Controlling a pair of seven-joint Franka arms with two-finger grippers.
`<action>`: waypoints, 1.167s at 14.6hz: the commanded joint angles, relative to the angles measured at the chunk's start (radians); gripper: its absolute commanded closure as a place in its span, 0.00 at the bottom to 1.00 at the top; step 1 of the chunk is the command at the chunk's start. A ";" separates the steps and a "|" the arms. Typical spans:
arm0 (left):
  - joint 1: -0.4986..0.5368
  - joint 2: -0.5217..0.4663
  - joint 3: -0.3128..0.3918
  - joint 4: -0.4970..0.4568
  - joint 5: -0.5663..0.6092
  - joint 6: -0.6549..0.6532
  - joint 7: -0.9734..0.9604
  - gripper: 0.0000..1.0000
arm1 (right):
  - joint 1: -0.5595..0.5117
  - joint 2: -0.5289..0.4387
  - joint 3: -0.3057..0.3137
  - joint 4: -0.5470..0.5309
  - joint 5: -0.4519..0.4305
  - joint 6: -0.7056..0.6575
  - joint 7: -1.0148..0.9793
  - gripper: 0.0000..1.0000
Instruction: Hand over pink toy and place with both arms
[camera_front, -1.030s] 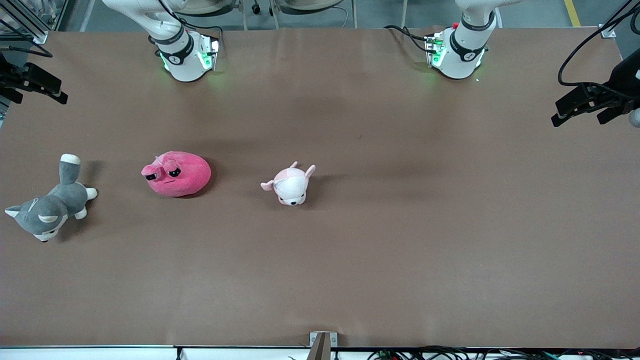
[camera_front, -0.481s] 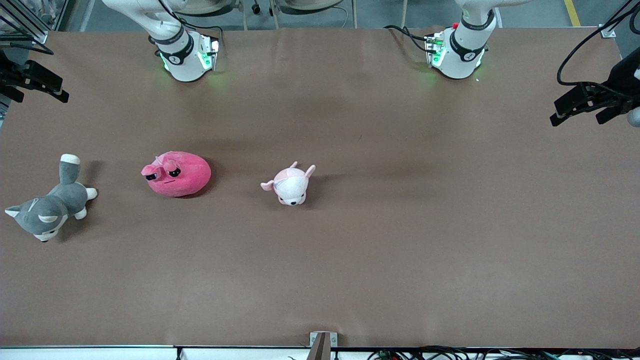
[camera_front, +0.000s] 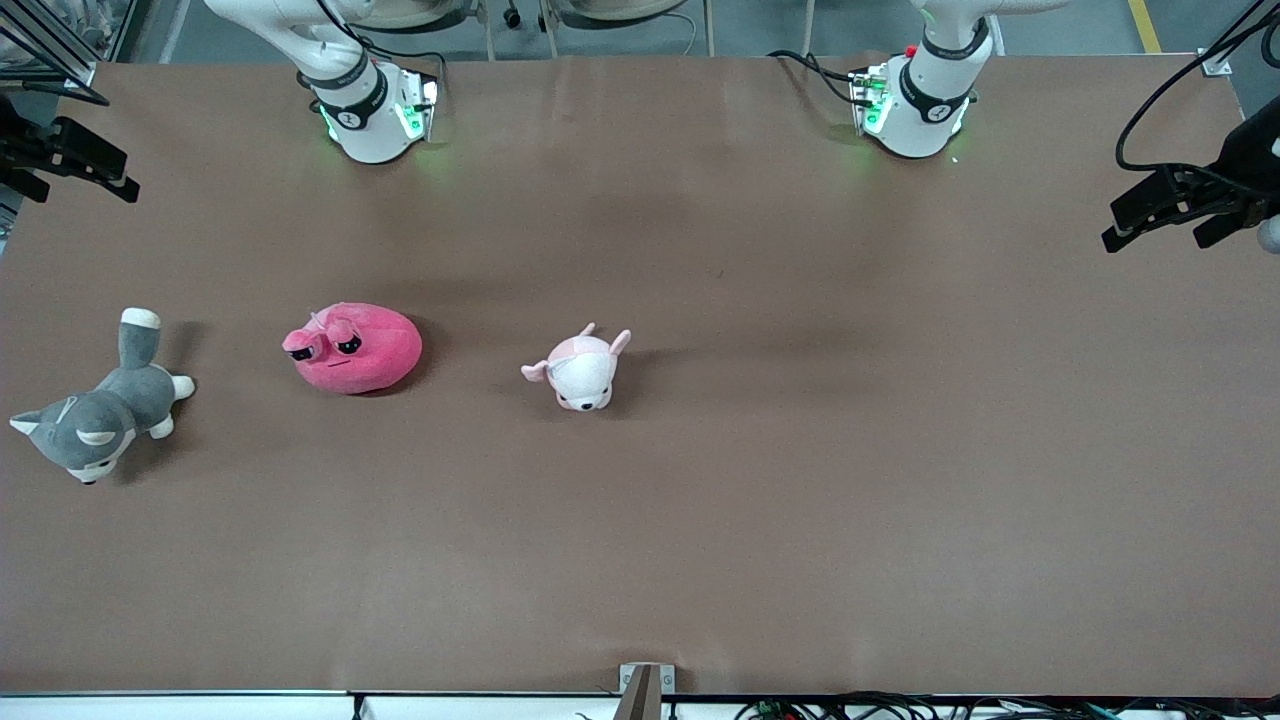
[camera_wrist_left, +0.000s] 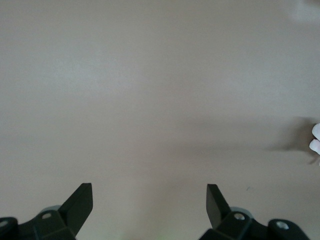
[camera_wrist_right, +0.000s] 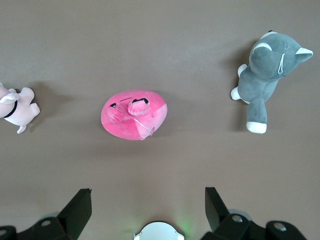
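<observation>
The pink toy (camera_front: 355, 348) lies on the table toward the right arm's end, its face turned to the front camera. It also shows in the right wrist view (camera_wrist_right: 134, 114). My right gripper (camera_wrist_right: 148, 195) is open and empty, high over the table between its base and the pink toy. In the front view it shows at the edge (camera_front: 85, 192). My left gripper (camera_wrist_left: 150, 192) is open and empty, high over bare table at the left arm's end. In the front view it also shows at the edge (camera_front: 1155, 238).
A pale pink-and-white animal plush (camera_front: 580, 368) lies beside the pink toy, toward the table's middle. A grey-and-white dog plush (camera_front: 95, 420) lies at the right arm's end. The brown table (camera_front: 850, 480) spreads wide around them.
Both grippers have stayed practically still at the edges of the front view. The three plush toys have not moved.
</observation>
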 joint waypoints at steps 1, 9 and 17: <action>-0.006 0.004 0.012 0.017 -0.007 -0.012 0.007 0.00 | -0.012 -0.033 0.010 -0.034 0.003 0.006 -0.007 0.00; -0.003 0.004 0.011 0.017 -0.006 -0.012 0.008 0.00 | -0.012 -0.036 0.010 -0.034 0.006 0.005 -0.002 0.00; 0.000 0.001 0.012 0.016 0.022 -0.013 0.028 0.00 | -0.012 -0.036 0.011 -0.034 0.011 0.003 -0.002 0.00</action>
